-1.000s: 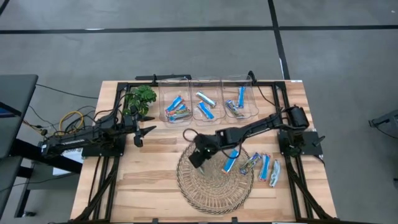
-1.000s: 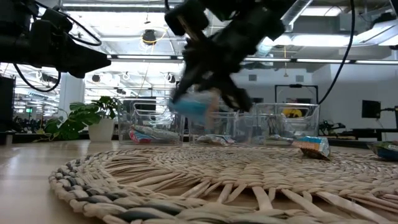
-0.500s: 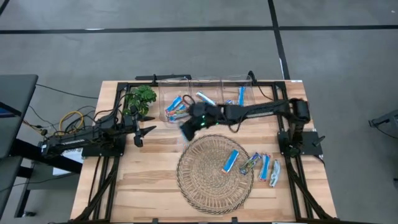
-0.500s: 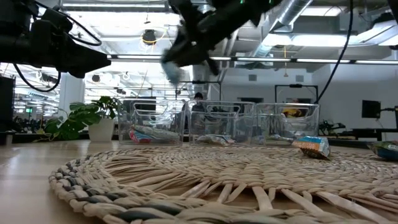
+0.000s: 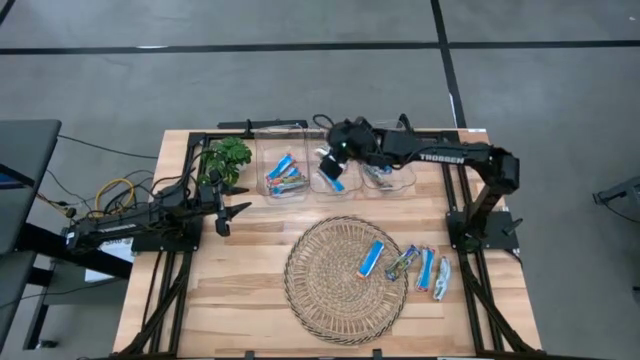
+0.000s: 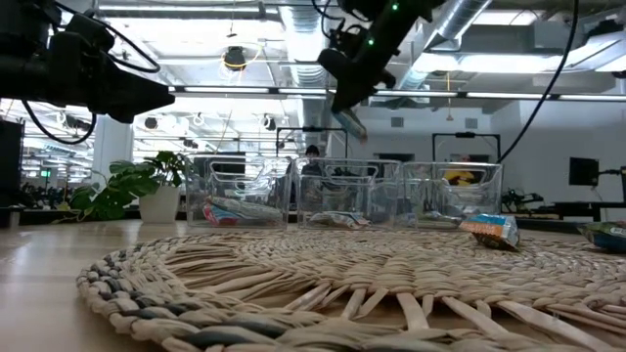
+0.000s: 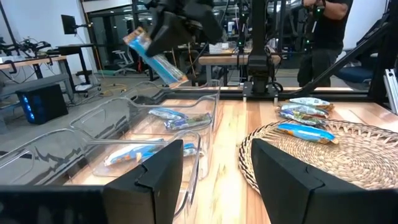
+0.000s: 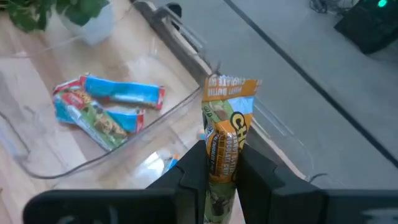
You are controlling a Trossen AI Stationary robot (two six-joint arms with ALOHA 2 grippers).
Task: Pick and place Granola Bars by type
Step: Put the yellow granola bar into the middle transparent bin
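Note:
My right gripper (image 5: pixel 333 157) hovers over the middle clear bin (image 5: pixel 330 172) at the far edge, shut on a granola bar (image 8: pixel 227 121) with an orange, green and brown wrapper. The left bin (image 5: pixel 283 172) holds blue and multicoloured bars (image 8: pixel 106 109); the middle and right bins (image 5: pixel 385 170) also hold bars. One bright blue bar (image 5: pixel 372 258) lies flat on the round wicker mat (image 5: pixel 330 290), and several more (image 5: pixel 425 268) lie on the table to its right. My left gripper (image 5: pixel 236 212) waits open at the table's left, touching nothing. My right gripper pinches the granola bar between its two fingers (image 8: pixel 194 165), which are on the bar's lower part (image 8: pixel 222 155) along its long edges. The orange end (image 8: pixel 231 87) sticks out past the fingertips. The bar (image 6: pixel 350 122) is lifted clear and hangs tilted below the gripper, above the bins.
A potted plant (image 5: pixel 225 160) stands to the left of the bins. A black frame runs along the table's far and side edges. A person (image 7: pixel 326 31) stands in the room beyond the table. Bare wood (image 5: pixel 250 290) lies to the left of the mat.
My right gripper, shut on the bar throughout, has risen from over the mat's far left part and swung toward the far edge, then a little to the right, ending above the middle bin. The bar has travelled with it.

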